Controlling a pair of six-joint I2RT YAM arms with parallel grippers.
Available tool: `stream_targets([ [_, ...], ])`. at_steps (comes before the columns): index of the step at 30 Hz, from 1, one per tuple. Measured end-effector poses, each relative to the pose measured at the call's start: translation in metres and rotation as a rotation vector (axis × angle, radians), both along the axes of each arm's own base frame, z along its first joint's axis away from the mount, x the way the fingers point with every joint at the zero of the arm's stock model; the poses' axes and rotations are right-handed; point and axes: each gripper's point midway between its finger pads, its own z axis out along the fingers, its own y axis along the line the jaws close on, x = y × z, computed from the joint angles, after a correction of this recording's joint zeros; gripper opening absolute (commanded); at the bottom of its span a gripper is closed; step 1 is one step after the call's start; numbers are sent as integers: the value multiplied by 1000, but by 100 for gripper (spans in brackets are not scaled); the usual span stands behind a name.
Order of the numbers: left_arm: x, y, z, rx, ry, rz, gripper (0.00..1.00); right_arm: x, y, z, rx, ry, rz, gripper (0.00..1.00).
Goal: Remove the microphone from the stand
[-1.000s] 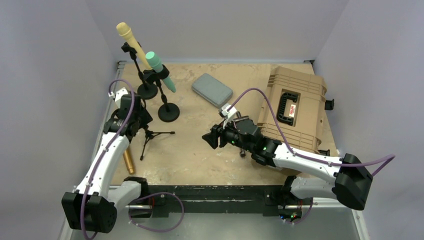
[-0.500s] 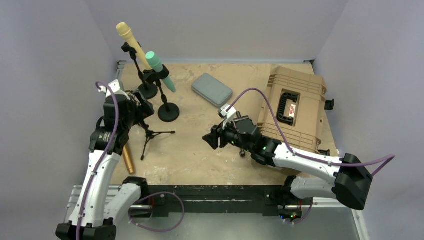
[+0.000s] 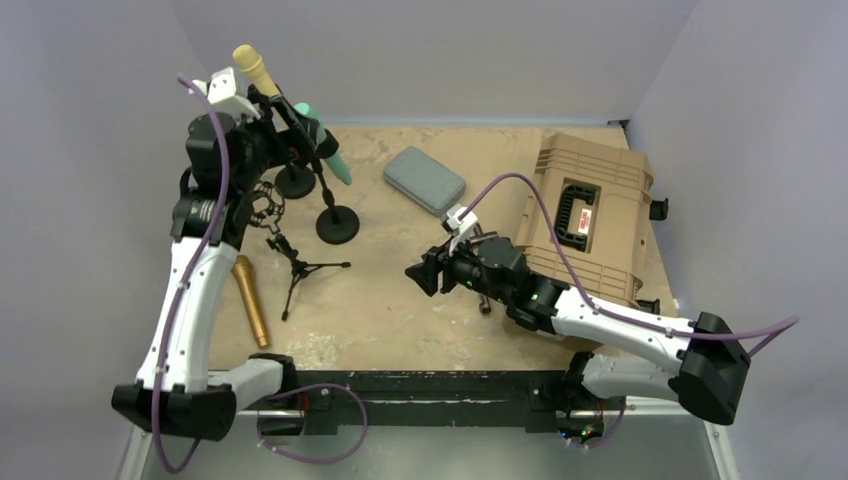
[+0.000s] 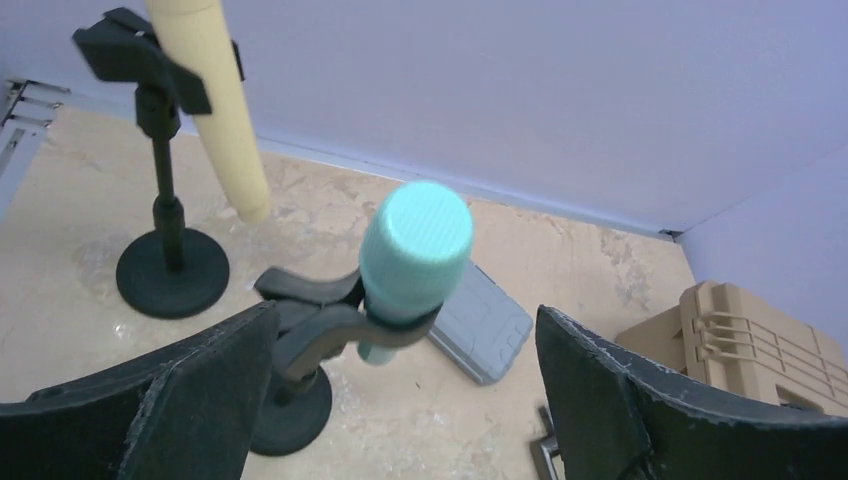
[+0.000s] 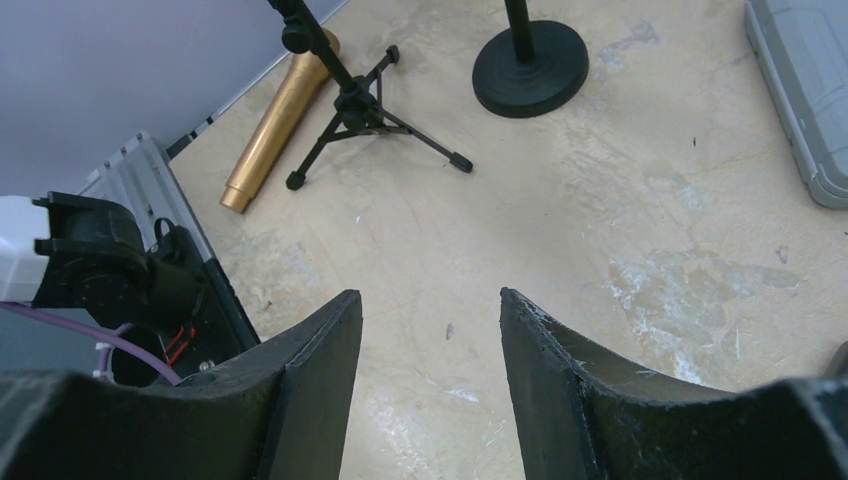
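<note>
Partly done, judging by the layout. Already off its mount and lying flat on the surface (image 3: 400, 290), near the left edge: one gold microphone (image 3: 250, 300), just beside an empty tripod stand (image 3: 300, 268). Left to lift out: a teal microphone (image 4: 415, 255), seated head-up and tilted in the black clip (image 4: 320, 320) of a round-base stand (image 3: 337, 225). Behind it, a yellow microphone (image 4: 215, 110), clipped at a slant in a second round-base stand (image 4: 172, 275) by the back wall.

Working on the teal one, apparently. Raised high at the back left, with the left claw (image 4: 405, 320) spread wide and lined up on the teal head in the wrist view. Fingers either side of it but apart from it, touching nothing, gripping nothing. Next, probably: closing in around the body just above the clip, clamping, then drawing up and out along the slant so as not to topple the stand. Risk of dragging the light stand along, given a tight clip.

Hovering low over mid-surface, well apart from all the stands: the right claw (image 5: 428, 297), part-way apart and holding nothing, only bare surface between its fingers. Possibly of use for pinning the base down. Off to the right and out of play: a grey flat case (image 3: 424, 179) and a tan hard case (image 3: 590, 215).
</note>
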Motion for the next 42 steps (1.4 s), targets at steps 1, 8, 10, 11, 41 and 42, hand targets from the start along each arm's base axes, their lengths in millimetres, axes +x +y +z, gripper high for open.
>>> stream_targets([
  [1,11,-2,1,7,4,-7,95,-1,-1,3,7,-5,-1,52],
  [8,59,-8,-28,71,89,-39,74,-2,-7,17,38,-21,-16,53],
  [10,65,-11,-35,92,105,-52,67,-1,-9,22,48,-28,-30,53],
  [11,66,-11,-37,102,108,-53,62,-1,-10,24,53,-31,-34,53],
  [41,-46,-121,-40,47,263,-43,0,2,-16,25,41,-29,-59,53],
  [42,-51,-126,-40,44,264,-47,0,1,-17,26,41,-29,-59,53],
])
